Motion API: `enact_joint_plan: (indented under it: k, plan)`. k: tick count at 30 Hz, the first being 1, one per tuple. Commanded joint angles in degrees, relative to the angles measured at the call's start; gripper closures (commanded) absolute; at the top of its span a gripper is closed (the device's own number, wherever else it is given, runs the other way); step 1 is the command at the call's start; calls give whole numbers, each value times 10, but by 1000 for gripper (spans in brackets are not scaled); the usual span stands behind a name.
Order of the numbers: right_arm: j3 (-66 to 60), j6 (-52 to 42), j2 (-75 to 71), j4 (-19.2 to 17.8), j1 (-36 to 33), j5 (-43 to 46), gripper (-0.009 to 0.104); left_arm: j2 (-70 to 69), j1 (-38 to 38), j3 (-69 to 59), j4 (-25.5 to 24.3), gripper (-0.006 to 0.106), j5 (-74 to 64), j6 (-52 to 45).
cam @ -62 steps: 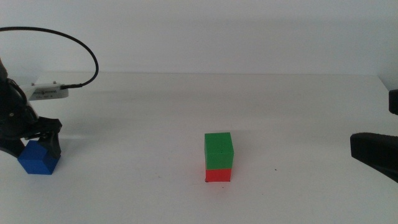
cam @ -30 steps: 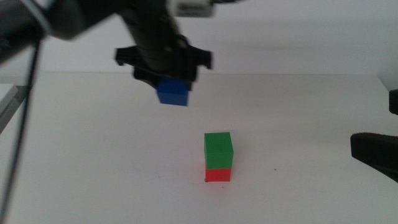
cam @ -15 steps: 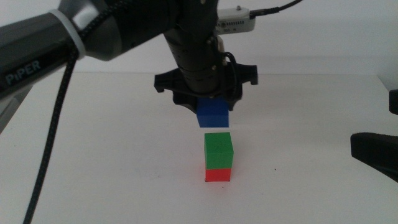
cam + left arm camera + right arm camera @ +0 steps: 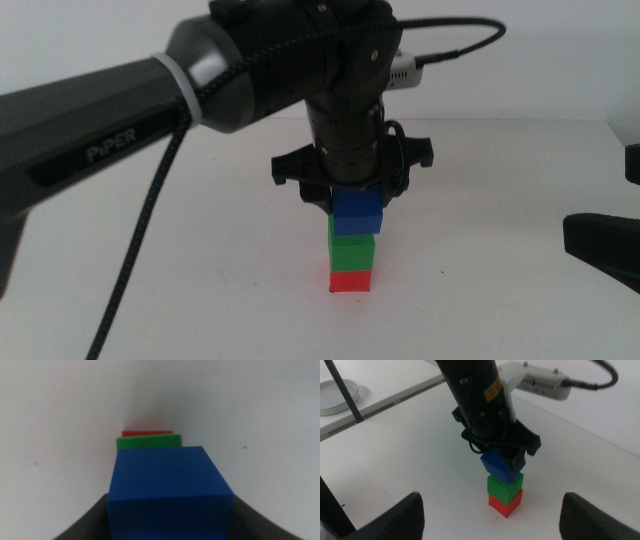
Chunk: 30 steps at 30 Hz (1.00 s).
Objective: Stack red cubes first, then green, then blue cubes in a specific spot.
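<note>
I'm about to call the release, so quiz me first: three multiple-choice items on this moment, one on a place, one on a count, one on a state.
1. Where is the blue cube?
A. on the table, far left
B. right over the green cube
C. under the red cube

2. How many cubes show?
A. two
B. three
C. four

3. The left hand is:
A. shut on the blue cube
B. open, holding nothing
C. out of view

Answers:
1 B, the middle view shows blue at the green cube's top.
2 B, red, green, blue.
3 A, its jaws flank the cube in the left wrist view.

The right hand waits open at the table's right.
</note>
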<state>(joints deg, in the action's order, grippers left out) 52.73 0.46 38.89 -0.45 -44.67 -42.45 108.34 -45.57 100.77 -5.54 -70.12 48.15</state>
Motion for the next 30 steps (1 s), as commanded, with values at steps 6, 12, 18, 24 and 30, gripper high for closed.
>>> enact_joint_plan:
  k: [6, 12, 18, 24, 30]
  plan:
    - [-4, -5, -2, -2, 1, 4, 3, 5, -2, -17, -12, 102, 2, 24]
    - [-4, -5, -2, -2, 1, 4, 3, 5, -2, -17, -14, 102, 2, 24]
    - [-4, -5, -2, -2, 1, 4, 3, 9, -2, -17, -6, 102, 2, 28]
    - [-4, -5, -2, -2, 1, 4, 3, 20, 0, -17, -2, 102, 2, 27]
    - [-4, -5, -2, -2, 1, 4, 3, 22, 4, -11, -2, 102, 2, 9]
